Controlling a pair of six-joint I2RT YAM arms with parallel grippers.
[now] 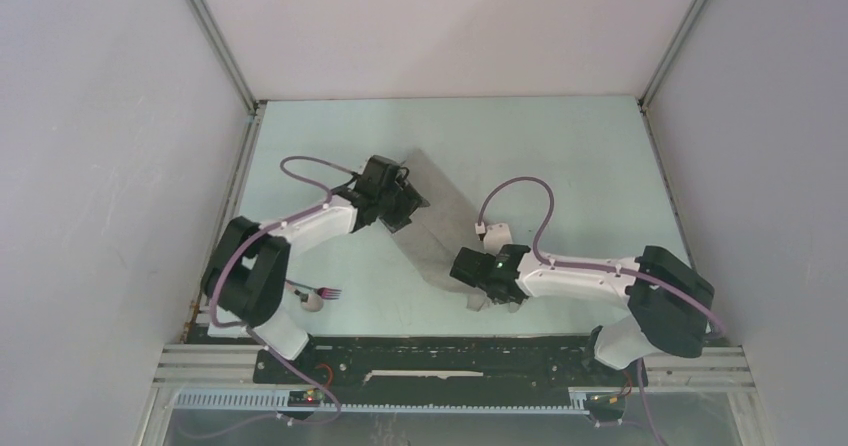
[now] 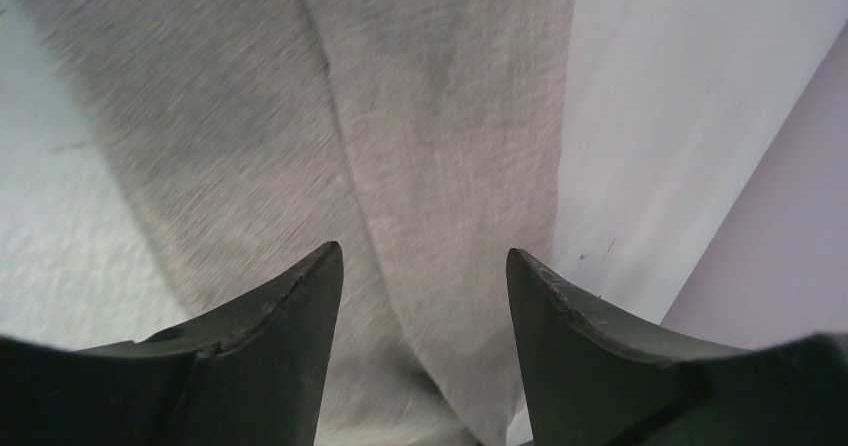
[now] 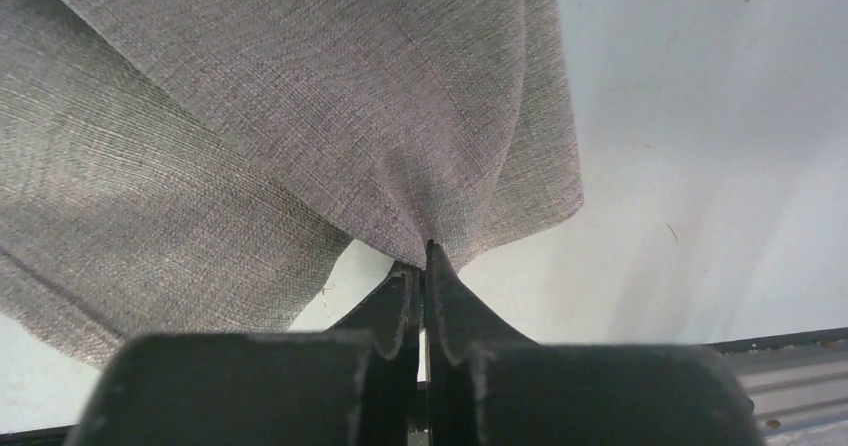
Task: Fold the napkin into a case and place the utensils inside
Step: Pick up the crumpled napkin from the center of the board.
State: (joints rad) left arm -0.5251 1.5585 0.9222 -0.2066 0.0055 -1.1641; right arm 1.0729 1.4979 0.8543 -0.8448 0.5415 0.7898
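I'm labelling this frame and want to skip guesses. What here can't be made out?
- Top view: the left gripper and right gripper cover the ends of the plain light-grey cloth napkin.
- Top view: the small pinkish-handled spoon and fork are tiny, partly under the left arm.
- Left wrist view: motion blur; whether the open fingers touch the cloth is unclear.
- Right wrist view: bunched fabric hides how many layers the shut jaws pinch.

Worktop (image 1: 580, 156): pale mint, matte. Grey napkin (image 1: 437, 221) lay across its middle as a long folded strip, slanting from far-left to near-right. Fork (image 1: 330, 293) and spoon (image 1: 313, 303) lay close together near the front-left edge, well apart from the napkin.
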